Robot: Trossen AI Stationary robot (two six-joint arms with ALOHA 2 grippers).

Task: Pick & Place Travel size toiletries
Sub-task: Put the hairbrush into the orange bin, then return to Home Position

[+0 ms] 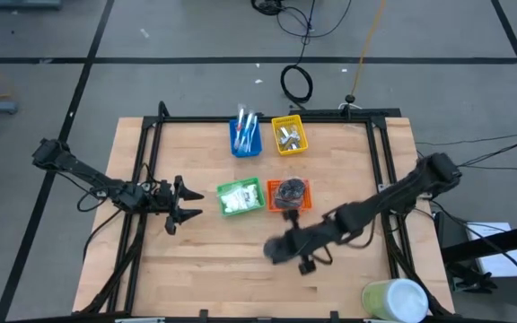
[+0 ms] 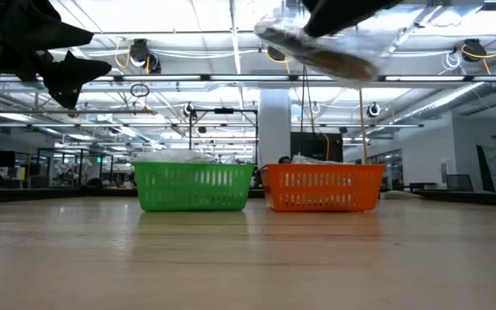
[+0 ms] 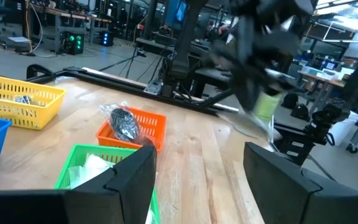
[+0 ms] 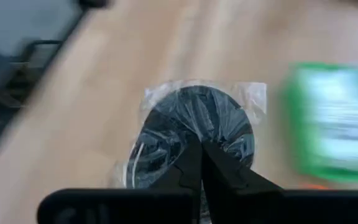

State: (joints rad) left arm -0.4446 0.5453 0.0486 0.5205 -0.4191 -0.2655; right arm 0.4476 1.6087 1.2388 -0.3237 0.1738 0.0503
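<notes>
A: From overhead, what's on the desk (image 1: 205, 269)?

B: Four bins in the middle: a blue bin (image 1: 245, 136) with thin sticks, a yellow bin (image 1: 290, 134) with silvery tubes, a green bin (image 1: 240, 196) with white packets, and an orange bin (image 1: 289, 194) with black discs. The left pincer (image 1: 189, 201) sits just left of the green bin, fingers spread apart. The right pincer (image 1: 275, 250) hangs in front of the orange bin. A pale green cylinder (image 1: 395, 301) stands at the desk's front right corner.

A: And from desk level?

B: The green bin (image 2: 194, 186) and orange bin (image 2: 324, 188) stand side by side. High above them a wrapped disc (image 2: 317, 52) hangs well clear of the desk.

A: The left wrist camera?

B: Its own fingers (image 3: 132, 177) stand wide apart, nothing between them. Beyond lies the orange bin (image 3: 146, 129) with wrapped black discs heaped in it.

A: The right wrist camera?

B: The right pincer (image 4: 201, 163) is clamped together on the clear wrapper of a black disc (image 4: 194, 127), held over bare wood beside the green bin (image 4: 334, 121).
</notes>
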